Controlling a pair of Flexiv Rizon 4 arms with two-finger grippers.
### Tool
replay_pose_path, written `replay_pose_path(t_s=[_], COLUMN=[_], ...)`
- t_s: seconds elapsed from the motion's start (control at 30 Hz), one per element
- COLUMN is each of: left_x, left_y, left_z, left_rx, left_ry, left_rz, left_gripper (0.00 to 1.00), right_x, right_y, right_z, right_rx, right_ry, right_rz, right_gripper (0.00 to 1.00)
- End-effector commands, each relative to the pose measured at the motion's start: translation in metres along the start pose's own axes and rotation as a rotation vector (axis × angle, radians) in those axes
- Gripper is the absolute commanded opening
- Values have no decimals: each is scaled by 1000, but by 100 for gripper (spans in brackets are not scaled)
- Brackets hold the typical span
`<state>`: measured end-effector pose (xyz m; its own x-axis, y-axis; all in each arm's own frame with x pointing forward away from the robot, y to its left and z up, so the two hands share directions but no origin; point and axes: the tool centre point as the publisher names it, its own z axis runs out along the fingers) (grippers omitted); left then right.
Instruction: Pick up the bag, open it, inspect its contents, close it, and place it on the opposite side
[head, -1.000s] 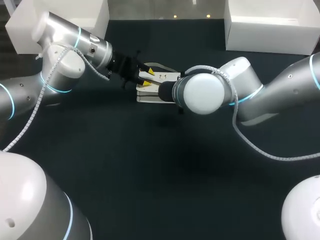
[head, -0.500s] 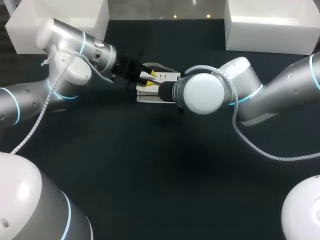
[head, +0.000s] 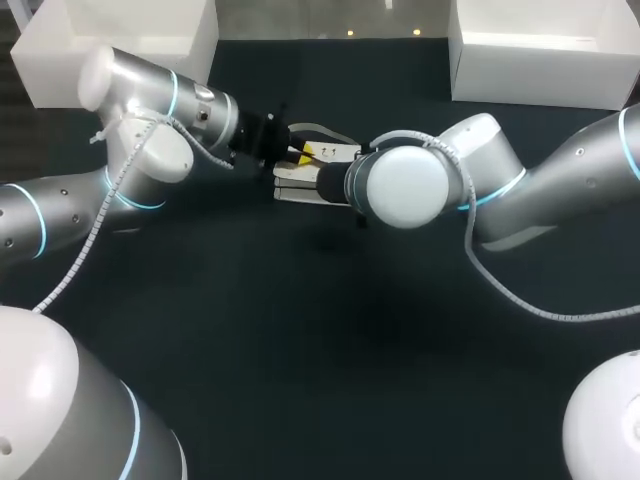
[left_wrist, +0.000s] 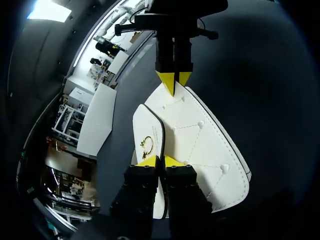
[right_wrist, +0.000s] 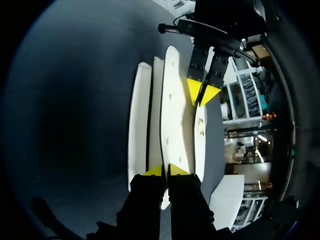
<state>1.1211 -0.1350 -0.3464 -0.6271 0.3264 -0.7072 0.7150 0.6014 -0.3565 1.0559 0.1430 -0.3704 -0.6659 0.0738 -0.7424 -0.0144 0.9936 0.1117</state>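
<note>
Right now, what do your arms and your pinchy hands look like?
My left arm and right arm are fat rounded tubes, silver-grey and white, with glowing light-blue rings at the joints. A white ribbed cable runs outside each. My left gripper and right gripper are black and blocky, each with two fingers ending in pointed bright yellow tips.

A dark, matte table (head: 330, 380) fills the head view, its surface near black with a faint blue-green tone. One white box (head: 120, 45) stands at the surface's far left corner and another white box (head: 540, 65) at its far right corner, both with plain flat walls. The light is even, and soft, blurred shadows lie near the middle of the surface. Each wrist view shows the same dark surface (left_wrist: 270, 75) (right_wrist: 75, 100) with a white box (left_wrist: 97, 122) (right_wrist: 227, 200) at its edge.
</note>
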Motion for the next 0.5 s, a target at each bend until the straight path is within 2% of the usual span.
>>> replay_pose_path(t_s=[0.03, 0.23, 0.5], left_x=[-15, -37, -46], left_y=[3, 14, 26], left_z=[-6, -16, -18], left_rx=[2, 81, 89], left_ry=[40, 114, 183], left_rz=[-46, -217, -330], left_gripper=[0, 0, 0], right_x=[3, 3, 3], right_y=[1, 1, 1], right_z=[1, 1, 1], right_rx=[-2, -2, -2], right_ry=[-5, -5, -5], right_rz=[1, 1, 1], right_gripper=[0, 0, 0])
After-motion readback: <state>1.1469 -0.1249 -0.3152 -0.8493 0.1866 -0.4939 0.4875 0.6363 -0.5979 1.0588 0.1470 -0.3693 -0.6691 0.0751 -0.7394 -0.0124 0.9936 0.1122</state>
